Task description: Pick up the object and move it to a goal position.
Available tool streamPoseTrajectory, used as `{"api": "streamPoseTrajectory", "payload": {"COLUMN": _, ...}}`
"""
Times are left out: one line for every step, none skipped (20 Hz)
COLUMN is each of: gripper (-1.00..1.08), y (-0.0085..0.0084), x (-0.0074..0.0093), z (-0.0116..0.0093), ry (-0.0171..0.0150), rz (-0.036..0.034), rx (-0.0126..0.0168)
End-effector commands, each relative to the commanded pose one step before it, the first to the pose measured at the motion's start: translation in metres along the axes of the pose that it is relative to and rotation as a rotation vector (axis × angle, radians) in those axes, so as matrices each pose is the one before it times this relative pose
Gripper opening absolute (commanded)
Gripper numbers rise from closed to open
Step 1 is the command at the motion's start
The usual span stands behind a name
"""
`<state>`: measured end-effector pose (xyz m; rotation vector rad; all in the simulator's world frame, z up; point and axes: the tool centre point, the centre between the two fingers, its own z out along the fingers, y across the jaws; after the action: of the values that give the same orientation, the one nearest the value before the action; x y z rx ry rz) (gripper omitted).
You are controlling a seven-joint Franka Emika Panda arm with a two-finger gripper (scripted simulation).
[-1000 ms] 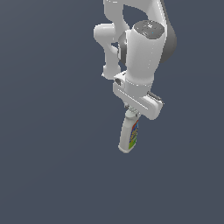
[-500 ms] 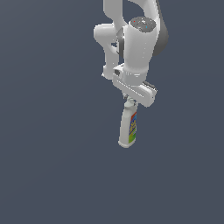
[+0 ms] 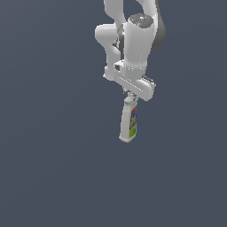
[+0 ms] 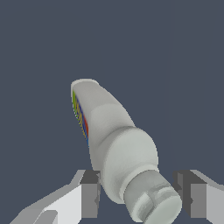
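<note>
Exterior view: the white, jointed Franka Panda arm (image 3: 135,42) reaches down from the upper edge of the frame over a uniform dark grey-blue ground (image 3: 48,168). Its two-fingered gripper (image 3: 130,95) lies directly above a small white-grey plastic bottle with a narrow capped neck and a multicoloured label (image 3: 128,123). The bottle extends below the gripper, cap end uppermost and base lowest, leaning slightly so that the base sits towards the exterior view's left. The green, blue, red and yellow label runs along the side of the bottle that faces the exterior view's right. In this view the neck meets the underside of the gripper, and the fingers themselves are too small to resolve.

Wrist view: the bottle (image 4: 111,140) runs away from the camera, with its ribbed cap nearest the lens and its flat base farthest. The two dark-padded fingers (image 4: 91,194) stand one on either side of the neck. One pad touches the shoulder of the bottle; the other meets the cap. The claw clamps the bottle.
</note>
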<state>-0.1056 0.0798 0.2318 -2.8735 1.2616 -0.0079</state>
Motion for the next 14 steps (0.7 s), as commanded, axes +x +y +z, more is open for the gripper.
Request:
{"api": "streamPoseTrajectory", "payload": {"gripper": -1.0, "y": 0.00628, "x": -0.00372, "z": 0.00147, "ry": -0.00316, "rz": 0.00184, "rx": -0.00519}}
{"api": "streamPoseTrajectory", "payload": {"gripper": -1.0, "y": 0.00094, "x": -0.00082, "z": -0.00012, "ry": 0.0, "rz": 0.0, "rx": 0.0}}
{"api": "streamPoseTrajectory", "payload": {"gripper": -1.0, "y": 0.00066, "x": -0.00058, "z": -0.00012, "ry": 0.0, "rz": 0.0, "rx": 0.0}}
{"api": "streamPoseTrajectory", "payload": {"gripper": -1.0, "y": 0.00038, "x": -0.00035, "z": -0.00009, "ry": 0.0, "rz": 0.0, "rx": 0.0}}
{"api": "streamPoseTrajectory", "payload": {"gripper": -1.0, "y": 0.00012, "x": -0.00011, "z": -0.00003, "ry": 0.0, "rz": 0.0, "rx": 0.0}}
{"api": "streamPoseTrajectory", "payload": {"gripper": -1.0, "y": -0.00223, "x": 0.00068, "z": -0.00066, "ry": 0.00176, "rz": -0.00152, "rx": 0.00314}}
{"api": "streamPoseTrajectory", "payload": {"gripper": -1.0, "y": 0.00016, "x": -0.00013, "z": 0.00002, "ry": 0.0, "rz": 0.0, "rx": 0.0}}
{"api": "streamPoseTrajectory", "payload": {"gripper": -1.0, "y": 0.00047, "x": -0.00038, "z": 0.00006, "ry": 0.0, "rz": 0.0, "rx": 0.0}}
{"api": "streamPoseTrajectory", "payload": {"gripper": -1.0, "y": 0.00079, "x": -0.00064, "z": 0.0001, "ry": 0.0, "rz": 0.0, "rx": 0.0}}
{"api": "streamPoseTrajectory", "payload": {"gripper": -1.0, "y": 0.00111, "x": -0.0009, "z": 0.00014, "ry": 0.0, "rz": 0.0, "rx": 0.0}}
{"api": "streamPoseTrajectory", "payload": {"gripper": -1.0, "y": 0.00143, "x": -0.00116, "z": 0.00018, "ry": 0.0, "rz": 0.0, "rx": 0.0}}
{"api": "streamPoseTrajectory", "payload": {"gripper": -1.0, "y": 0.00175, "x": -0.00142, "z": 0.00021, "ry": 0.0, "rz": 0.0, "rx": 0.0}}
{"api": "streamPoseTrajectory", "payload": {"gripper": -1.0, "y": 0.00208, "x": -0.00169, "z": 0.00025, "ry": 0.0, "rz": 0.0, "rx": 0.0}}
{"api": "streamPoseTrajectory", "payload": {"gripper": -1.0, "y": 0.00241, "x": -0.00196, "z": 0.00029, "ry": 0.0, "rz": 0.0, "rx": 0.0}}
